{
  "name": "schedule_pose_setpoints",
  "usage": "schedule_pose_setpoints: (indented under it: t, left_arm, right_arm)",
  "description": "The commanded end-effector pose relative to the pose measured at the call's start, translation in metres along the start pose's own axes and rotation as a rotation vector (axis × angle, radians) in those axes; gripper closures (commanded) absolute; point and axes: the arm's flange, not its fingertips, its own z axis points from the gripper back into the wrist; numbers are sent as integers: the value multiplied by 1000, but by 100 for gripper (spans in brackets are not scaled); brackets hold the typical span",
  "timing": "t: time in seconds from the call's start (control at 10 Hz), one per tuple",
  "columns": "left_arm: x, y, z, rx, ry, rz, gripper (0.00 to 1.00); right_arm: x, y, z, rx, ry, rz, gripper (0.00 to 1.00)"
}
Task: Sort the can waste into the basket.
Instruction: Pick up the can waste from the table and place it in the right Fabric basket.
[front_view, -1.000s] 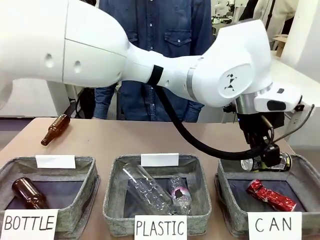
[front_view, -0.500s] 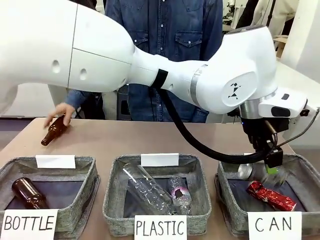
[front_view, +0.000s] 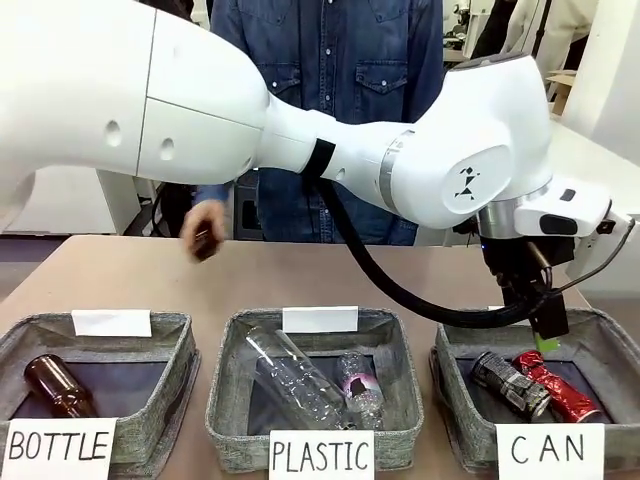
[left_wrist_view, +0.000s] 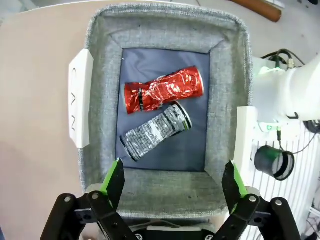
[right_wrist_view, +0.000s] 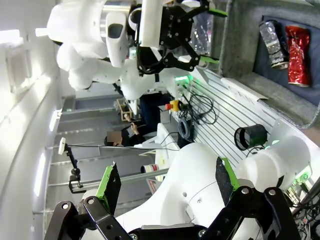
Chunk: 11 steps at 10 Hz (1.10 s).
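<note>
- Below my left gripper (left_wrist_view: 172, 181), on the dark floor of the CAN basket (left_wrist_view: 100, 100), I see the silver can (left_wrist_view: 156, 131) lying on its side, with nothing gripping it.
- Just beyond it from the gripper lies the red can (left_wrist_view: 163, 90), also on its side; the two touch or nearly touch at one end.
- From the front, both sit side by side in the basket under the fingers, silver can (front_view: 510, 385) toward the middle of the table, red can (front_view: 557, 387) to the outer side.
- My left gripper (front_view: 545, 330) hangs over the inside of the basket, jaws spread wide, nothing between the green pads (left_wrist_view: 114, 176).
- My right gripper (right_wrist_view: 165, 187) also stands with jaws apart and empty; past it I see the left arm's gripper and both cans in the basket.
- Further off to the left gripper's side stand the PLASTIC basket (front_view: 230, 400) holding clear bottles (front_view: 300, 385) and the BOTTLE basket (front_view: 170, 380) with a brown bottle (front_view: 58, 387).
- Across the table, a person's hand (front_view: 205, 232) is blurred above the tabletop; I cannot tell what it holds.
</note>
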Motion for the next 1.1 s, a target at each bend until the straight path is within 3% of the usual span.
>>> schedule_pose_setpoints:
  t: [0.0, 0.2, 0.4, 0.6, 0.7, 0.9, 1.0]
  left_arm:
    - [-12, -8, 12, 2, 12, 40, 0]
    - [-40, -38, 77, 21, -1, 52, 0]
    - [-98, -87, 162, 38, -29, 94, 0]
    - [-171, -142, 228, 138, -79, 184, 0]
    - [-212, -149, 256, 172, -108, 294, 0]
    - [-300, -133, 299, 19, -191, 425, 0]
    - [-348, -116, 315, -24, -228, 551, 0]
  right_arm:
    - [0, 3, 1, 12, -8, 9, 0]
    - [13, 2, -8, 4, 57, 10, 0]
    - [52, 9, -32, -8, 171, 17, 0]
    - [97, 20, -65, 1, 275, 0, 0]
    - [115, 30, -87, -1, 304, 9, 0]
    - [142, 53, -131, 37, 357, 77, 0]
    - [154, 67, -155, 57, 388, 104, 0]
